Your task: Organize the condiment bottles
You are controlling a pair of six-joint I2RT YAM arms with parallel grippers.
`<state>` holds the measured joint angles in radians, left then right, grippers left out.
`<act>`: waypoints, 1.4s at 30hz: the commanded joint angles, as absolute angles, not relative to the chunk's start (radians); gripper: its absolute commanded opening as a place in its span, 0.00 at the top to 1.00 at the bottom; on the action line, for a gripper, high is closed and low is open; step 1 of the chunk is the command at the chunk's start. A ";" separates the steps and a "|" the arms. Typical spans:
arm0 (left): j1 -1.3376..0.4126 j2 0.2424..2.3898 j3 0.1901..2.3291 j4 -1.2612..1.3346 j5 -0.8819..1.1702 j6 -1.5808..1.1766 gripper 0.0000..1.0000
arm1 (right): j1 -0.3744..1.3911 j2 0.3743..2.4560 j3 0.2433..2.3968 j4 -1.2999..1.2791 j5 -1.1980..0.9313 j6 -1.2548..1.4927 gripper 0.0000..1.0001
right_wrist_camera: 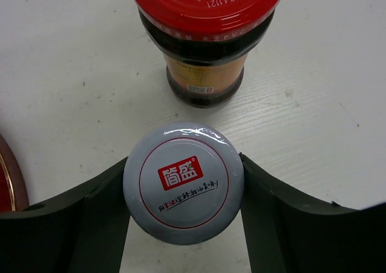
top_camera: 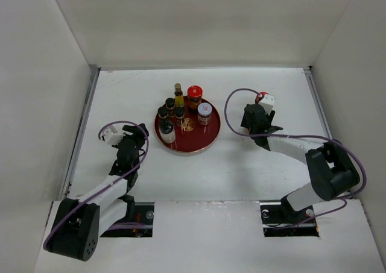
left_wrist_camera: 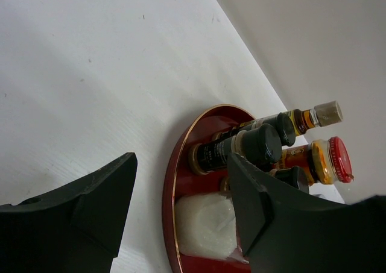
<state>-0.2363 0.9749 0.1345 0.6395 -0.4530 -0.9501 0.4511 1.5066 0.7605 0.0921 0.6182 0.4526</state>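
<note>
A round dark-red tray (top_camera: pixel 202 141) holds several condiment bottles: a tall yellow-labelled bottle (top_camera: pixel 178 94), a red-lidded jar (top_camera: pixel 194 95), a white-lidded jar (top_camera: pixel 204 112) and dark black-capped bottles (top_camera: pixel 164 114). My left gripper (top_camera: pixel 137 132) is open just left of the tray. In the left wrist view (left_wrist_camera: pixel 181 179) the tray rim (left_wrist_camera: pixel 170 188) and a white-bodied bottle (left_wrist_camera: pixel 205 225) lie between its fingers. My right gripper (top_camera: pixel 256 115) is shut on another white-lidded jar (right_wrist_camera: pixel 183 182) standing on the table. A second red-lidded orange-brown jar (right_wrist_camera: pixel 205 26) stands just beyond it, also visible in the top view (top_camera: pixel 260 96).
White walls enclose the table on three sides. The tray's edge (right_wrist_camera: pixel 9 176) shows at the left of the right wrist view. Purple cables loop above both arms.
</note>
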 commanded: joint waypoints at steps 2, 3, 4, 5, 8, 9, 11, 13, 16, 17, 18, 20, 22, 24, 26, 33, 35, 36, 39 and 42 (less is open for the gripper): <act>-0.234 0.974 0.149 0.680 -0.443 -0.945 0.40 | 0.455 1.448 0.764 0.173 0.635 0.465 0.41; -0.235 0.979 0.150 0.680 -0.440 -0.945 0.40 | 0.473 1.425 0.759 0.179 0.646 0.454 0.42; -0.235 0.979 0.150 0.680 -0.437 -0.945 0.40 | 0.493 1.401 0.764 0.175 0.652 0.436 0.43; -0.235 0.977 0.152 0.680 -0.437 -0.945 0.40 | 0.517 1.375 0.770 0.164 0.660 0.416 0.44; -0.235 0.977 0.150 0.680 -0.443 -0.945 0.40 | 0.616 1.299 0.816 0.106 0.675 0.374 0.45; -0.235 0.982 0.150 0.680 -0.443 -0.945 0.40 | 0.639 1.289 0.831 0.091 0.669 0.374 0.46; -0.234 0.983 0.152 0.680 -0.436 -0.946 0.40 | 0.714 1.288 0.871 0.075 0.640 0.374 0.46; -0.235 0.977 0.152 0.681 -0.442 -0.945 0.40 | 0.767 1.319 0.909 0.075 0.615 0.379 0.46; -0.235 0.985 0.150 0.681 -0.443 -0.945 0.40 | 0.846 1.403 0.986 0.103 0.575 0.370 0.45; -0.235 0.988 0.152 0.681 -0.439 -0.945 0.40 | 0.863 1.432 1.012 0.118 0.559 0.362 0.45; -0.235 0.988 0.152 0.681 -0.436 -0.945 0.40 | 0.877 1.463 1.035 0.139 0.540 0.354 0.45; -0.235 0.977 0.152 0.681 -0.440 -0.945 0.40 | 0.898 1.532 1.087 0.179 0.497 0.342 0.45; -0.235 0.976 0.150 0.681 -0.443 -0.943 0.40 | 0.918 1.604 1.143 0.196 0.473 0.339 0.45; -0.234 0.985 0.150 0.681 -0.440 -0.943 0.40 | 0.936 1.672 1.195 0.196 0.462 0.337 0.45; -0.232 0.979 0.150 0.681 -0.436 -0.943 0.40 | 0.950 1.732 1.232 0.204 0.459 0.334 0.44; -0.237 0.991 0.152 0.681 -0.433 -0.950 0.40 | 0.972 1.870 1.289 0.207 0.445 0.331 0.39; -0.237 0.985 0.152 0.683 -0.434 -0.948 0.40 | 0.979 1.881 1.293 0.199 0.448 0.331 0.34; -0.237 0.983 0.152 0.683 -0.437 -0.946 0.40 | 0.982 1.875 1.287 0.199 0.456 0.331 0.29; -0.237 0.991 0.152 0.683 -0.434 -0.948 0.41 | 0.984 1.836 1.261 0.199 0.472 0.331 0.13; -0.240 0.986 0.153 0.683 -0.439 -0.943 0.41 | 0.983 1.763 1.232 0.190 0.477 0.318 0.06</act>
<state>-0.2363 0.9897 0.1345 0.6399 -0.4370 -0.9501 0.9756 1.8736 1.2274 0.1207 0.4503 0.3309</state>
